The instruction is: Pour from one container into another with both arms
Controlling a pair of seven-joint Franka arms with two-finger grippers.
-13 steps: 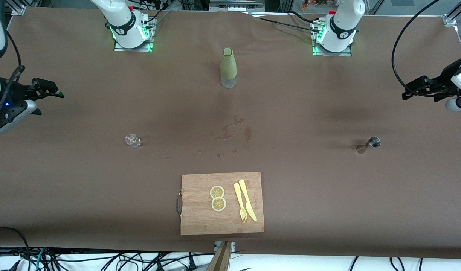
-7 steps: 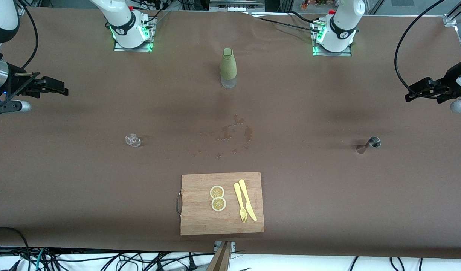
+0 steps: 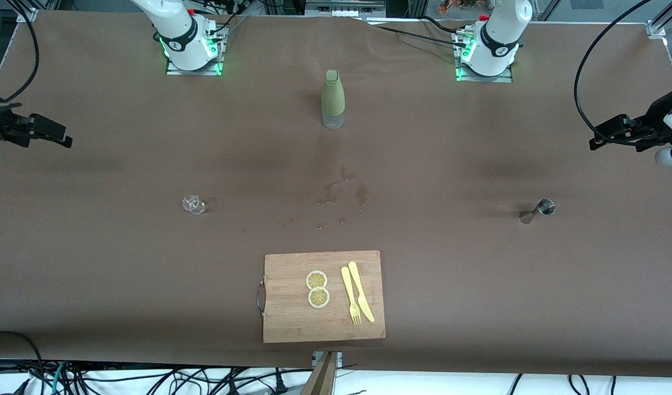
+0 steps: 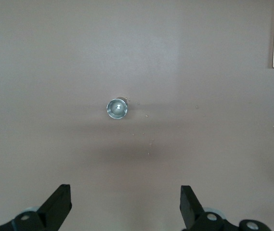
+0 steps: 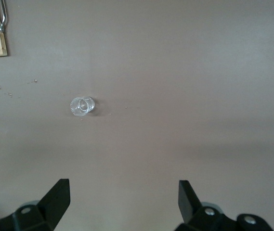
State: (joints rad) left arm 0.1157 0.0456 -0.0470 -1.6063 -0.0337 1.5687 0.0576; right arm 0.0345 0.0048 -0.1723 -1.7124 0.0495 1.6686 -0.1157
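Front view: both my arms hung high at the two ends of the table (image 3: 479, 274), the left waiting, the right still drawing back toward its edge.
Left end effector (image 4: 125, 202): fingers spread wide, gripping nothing, over the bare table near the metal jigger (image 3: 546, 207).
Right end effector (image 5: 124, 199): fingers spread wide, gripping nothing, over the bare table near the small clear glass (image 3: 192, 204).
Containers: jigger and glass stood upright, well apart, one toward each arm's end; what either held I could not tell.
Spill marks (image 3: 341, 192): wet spots lay on the table between them, farther from the front camera than the cutting board (image 3: 292, 307).
Progress: the scene fitted a pour completed and both vessels set down, or one yet to be made.
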